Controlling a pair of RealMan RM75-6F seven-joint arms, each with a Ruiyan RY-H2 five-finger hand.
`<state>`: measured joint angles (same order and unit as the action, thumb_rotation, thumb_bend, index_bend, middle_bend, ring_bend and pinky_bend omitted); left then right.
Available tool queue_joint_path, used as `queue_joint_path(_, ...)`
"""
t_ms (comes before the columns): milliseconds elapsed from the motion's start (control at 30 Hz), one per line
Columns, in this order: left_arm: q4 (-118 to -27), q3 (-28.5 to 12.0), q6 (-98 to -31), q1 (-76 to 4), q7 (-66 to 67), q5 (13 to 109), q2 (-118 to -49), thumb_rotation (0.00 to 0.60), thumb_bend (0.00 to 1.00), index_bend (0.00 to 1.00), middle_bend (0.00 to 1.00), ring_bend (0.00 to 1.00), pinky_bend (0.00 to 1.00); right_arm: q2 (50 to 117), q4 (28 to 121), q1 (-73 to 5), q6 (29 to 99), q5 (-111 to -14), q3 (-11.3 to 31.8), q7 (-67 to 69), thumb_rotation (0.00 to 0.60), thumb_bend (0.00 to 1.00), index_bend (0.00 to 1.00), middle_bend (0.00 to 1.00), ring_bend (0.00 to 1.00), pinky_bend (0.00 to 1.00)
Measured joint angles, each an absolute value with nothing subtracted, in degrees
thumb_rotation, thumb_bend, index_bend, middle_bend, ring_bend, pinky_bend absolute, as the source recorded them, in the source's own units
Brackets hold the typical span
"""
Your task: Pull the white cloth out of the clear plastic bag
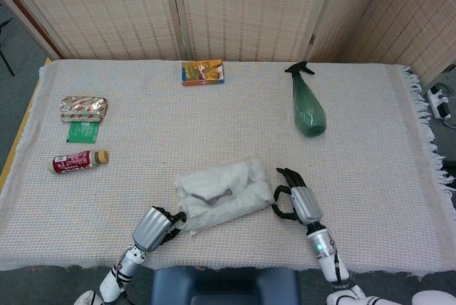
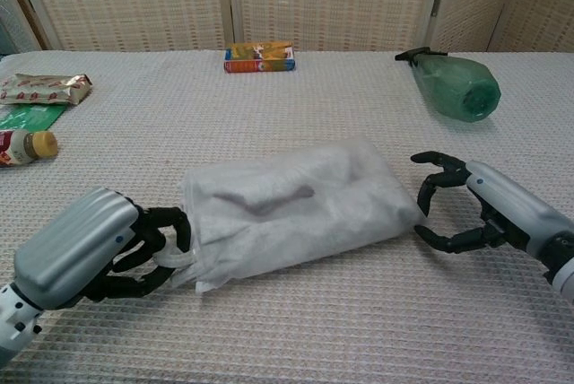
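Observation:
A clear plastic bag [image 1: 224, 191] [image 2: 300, 209] with the white cloth [image 2: 269, 200] inside lies on the table near the front edge. My left hand [image 1: 153, 228] [image 2: 90, 254] grips the bag's near-left end, its fingers curled around the plastic. To the right, my right hand [image 1: 296, 199] [image 2: 480, 213] is open, its curved fingers spread right at the bag's right end. I cannot tell whether they touch it. A dark streak shows through the plastic on top of the cloth.
A green spray bottle [image 1: 306, 109] [image 2: 453, 83] lies at the back right. A colourful box [image 1: 203, 72] [image 2: 258, 56] sits at the back centre. At the left are snack packets [image 1: 83, 109] and a small red bottle [image 1: 77, 160]. A woven cloth covers the table [image 1: 370, 148].

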<state>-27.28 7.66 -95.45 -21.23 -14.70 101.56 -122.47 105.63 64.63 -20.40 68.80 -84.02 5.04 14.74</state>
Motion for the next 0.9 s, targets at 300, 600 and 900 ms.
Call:
queue_joint_path(300, -27.88, 7.55, -95.7, -21.39, -14.36, 101.57, -121.95, 0.6, 0.68, 0.69, 1.0, 1.0, 1.0, 106.26, 64.37, -20.64, 68.46, -83.52, 5.04, 14.66, 0.6, 0.49, 0.62, 0.07, 0.0, 0.0)
queue_joint_path(600, -27.89, 6.65, -95.33, -21.92, -14.13, 100.87, -121.05, 0.6, 0.68, 0.69, 1.0, 1.0, 1.0, 104.37, 65.74, -20.07, 69.99, -84.3, 4.5, 14.92, 0.6, 0.5, 0.64, 0.09, 0.0, 0.0)
queue_joint_path(900, -25.31, 6.39, -95.7, -20.86, -15.46, 99.98, -118.68, 0.6, 0.68, 0.7, 1.0, 1.0, 1.0, 100.25, 65.8, -19.78, 70.21, -82.58, 6.23, 15.46, 0.6, 0.51, 0.65, 0.09, 0.0, 0.0)
